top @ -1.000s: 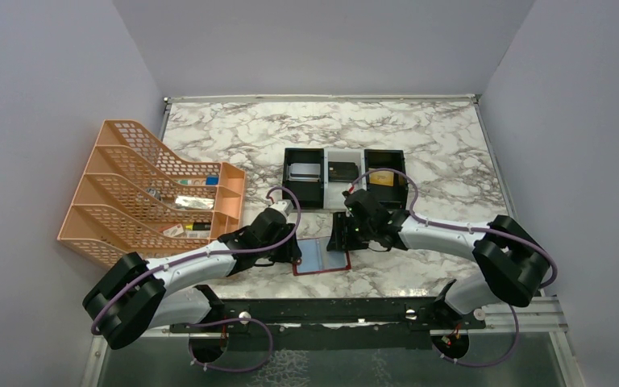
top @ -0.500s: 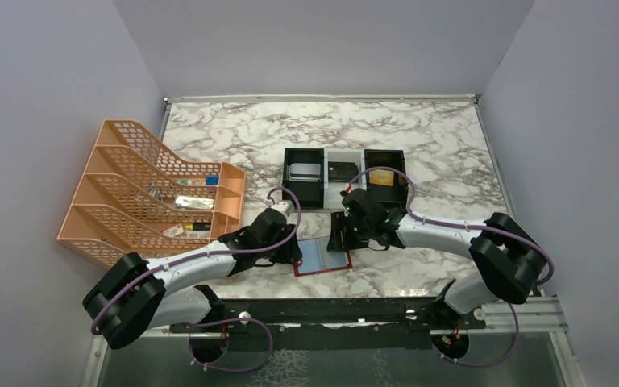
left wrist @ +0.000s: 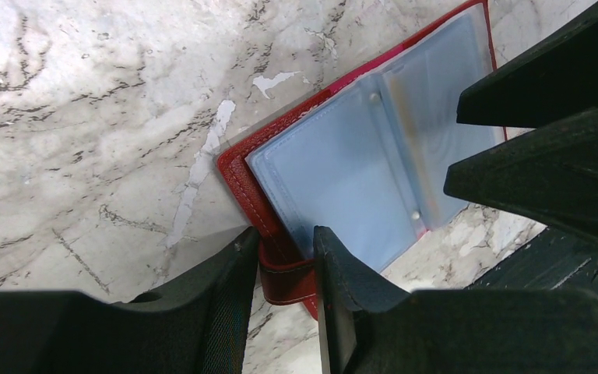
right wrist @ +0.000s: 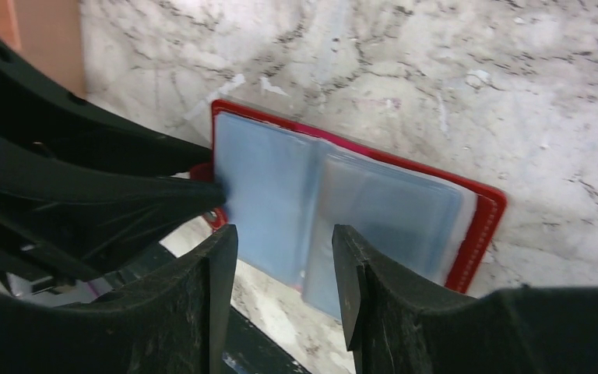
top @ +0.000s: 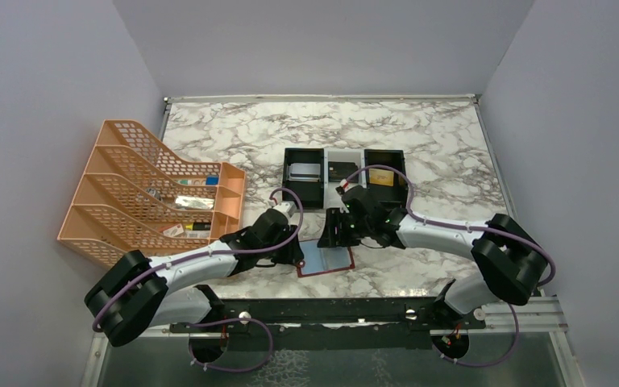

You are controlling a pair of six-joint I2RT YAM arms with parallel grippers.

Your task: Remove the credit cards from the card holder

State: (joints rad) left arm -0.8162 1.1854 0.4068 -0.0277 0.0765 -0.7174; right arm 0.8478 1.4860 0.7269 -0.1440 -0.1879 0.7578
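The card holder (top: 326,260) lies open on the marble near the front edge, red border around pale blue sleeves. No card shows in the sleeves in the left wrist view (left wrist: 342,171) or the right wrist view (right wrist: 342,202). My left gripper (top: 294,255) is shut on the holder's red strap at its left edge (left wrist: 286,248). My right gripper (top: 332,232) is open and empty, just above the holder's sleeves (right wrist: 284,241). A silvery-white card (top: 304,171), a black card (top: 342,171) and a gold card (top: 383,177) lie in the tray.
The black-and-white three-compartment tray (top: 344,151) stands just behind the holder. An orange file rack (top: 129,193) with small items stands at the left. The black rail of the arm bases (top: 330,310) runs along the front edge.
My right gripper has moved a little to the left over the holder. The holder has shifted slightly. The left arm has barely moved.
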